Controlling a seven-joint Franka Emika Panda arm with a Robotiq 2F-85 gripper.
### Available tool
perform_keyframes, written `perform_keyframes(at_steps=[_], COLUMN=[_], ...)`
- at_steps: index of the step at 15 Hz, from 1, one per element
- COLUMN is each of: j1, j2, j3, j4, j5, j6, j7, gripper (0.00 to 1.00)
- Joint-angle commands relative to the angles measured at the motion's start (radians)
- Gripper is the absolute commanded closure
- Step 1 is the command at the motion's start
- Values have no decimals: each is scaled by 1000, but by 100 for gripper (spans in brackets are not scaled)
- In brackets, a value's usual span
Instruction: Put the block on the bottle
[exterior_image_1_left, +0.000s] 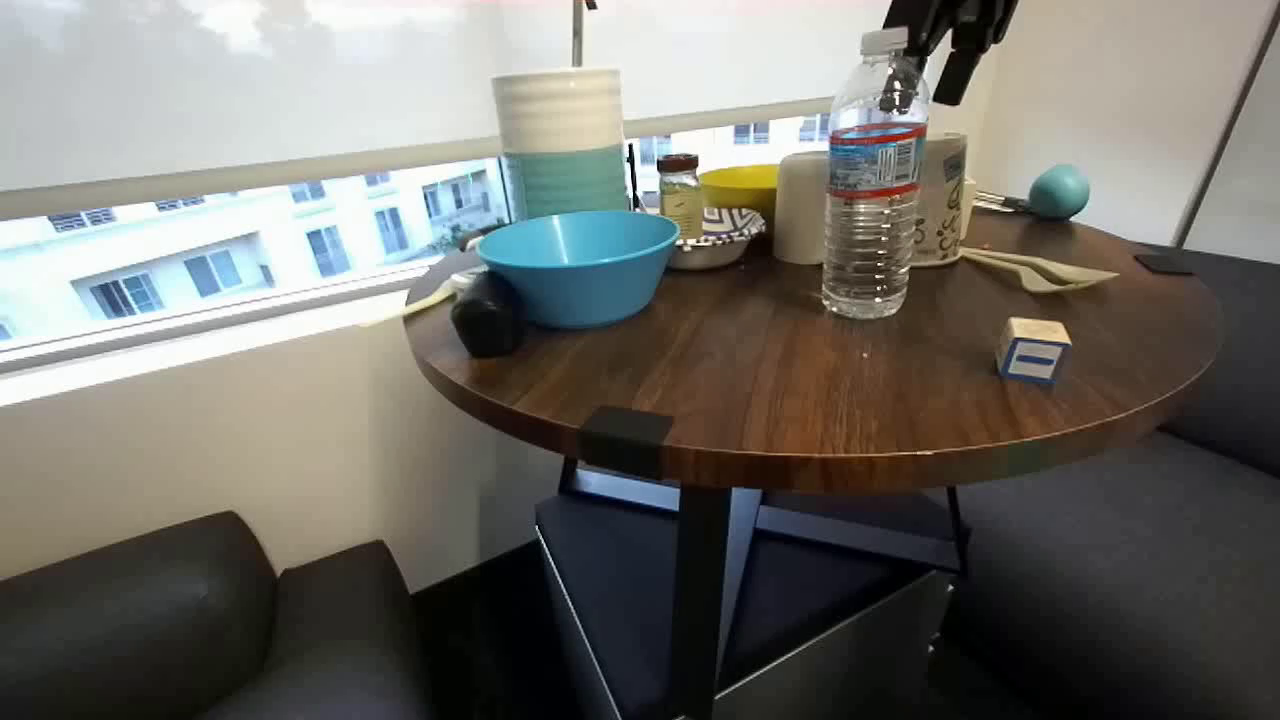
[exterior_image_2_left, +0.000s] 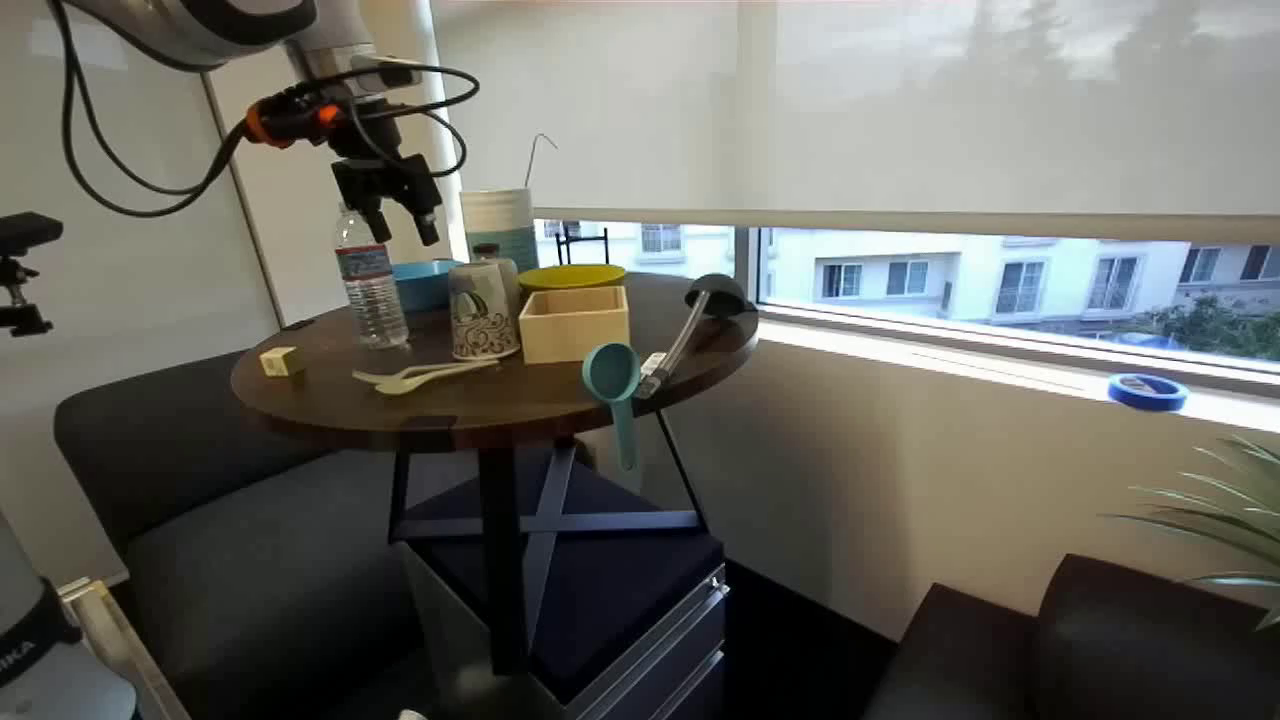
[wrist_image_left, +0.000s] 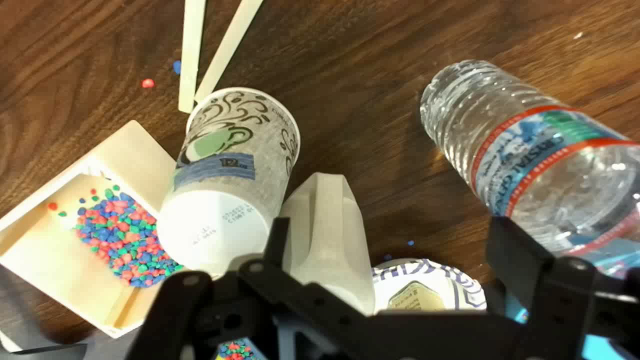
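Block is tan with a blue-framed white side, bottle is clear w/ 2 red bands on a bluish label, bowl bright sky blue, canister cream over teal, granules mixed red/blue/green.

My arm is pale grey, with loopy black cables and bright orange bits. My fingers are black and chunky, with little round screws.

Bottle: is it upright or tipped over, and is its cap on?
Upright, cap on: in both exterior views the bottle stands on the tabletop, with its cap at the top.
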Motion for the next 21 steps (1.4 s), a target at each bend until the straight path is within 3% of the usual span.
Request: perform_keyframes(at_steps=[1,7,13,17,21], j1=[5,5,-45,13,101], j2=[1,1,-78,-118,-147], j3=[-5,-5,-24,-53,-49], j4=[2,2,-14,-39,-122], j5=[-3,-3,-70,-12,60], j6=[-2,-2,-194,-296,-249], j7=[3,3,17,-115,-230], gripper=[0,0,0,0,0])
